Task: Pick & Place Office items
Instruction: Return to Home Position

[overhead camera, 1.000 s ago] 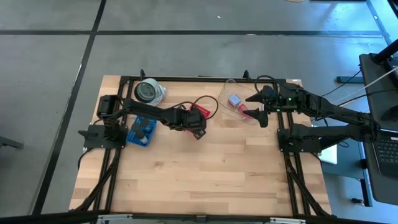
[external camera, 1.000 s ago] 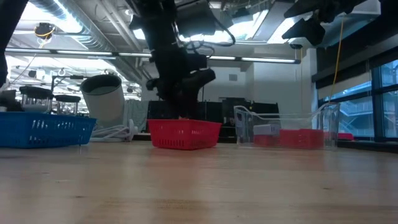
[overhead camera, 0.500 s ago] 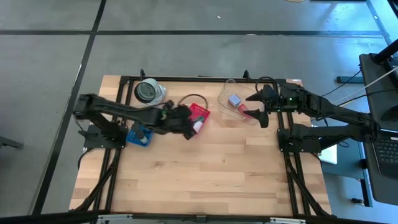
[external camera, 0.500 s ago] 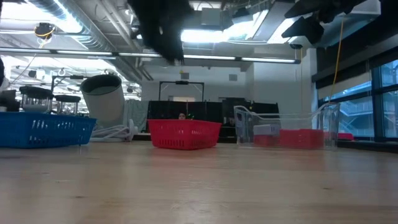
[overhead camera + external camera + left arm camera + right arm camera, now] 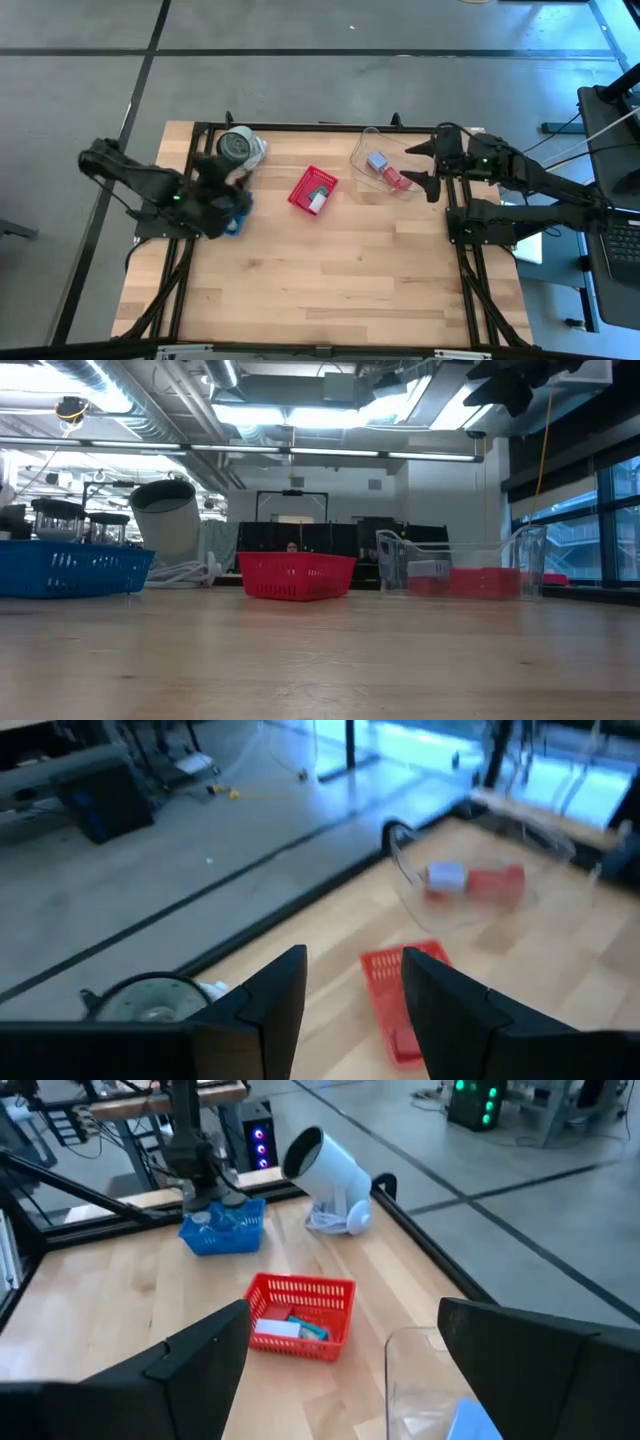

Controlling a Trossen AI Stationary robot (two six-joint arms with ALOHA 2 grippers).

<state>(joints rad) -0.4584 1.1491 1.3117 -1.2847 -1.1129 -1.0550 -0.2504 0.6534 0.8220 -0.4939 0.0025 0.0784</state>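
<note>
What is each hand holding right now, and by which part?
Nothing. The left hand and the right hand are both open and empty.

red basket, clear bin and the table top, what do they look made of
The red basket looks like moulded plastic, matte: its walls are a regular open lattice. The clear bin seems rigid transparent plastic, glossy: its walls are see-through with bright edges. The table looks like pale wood, with visible plank seams.
</note>
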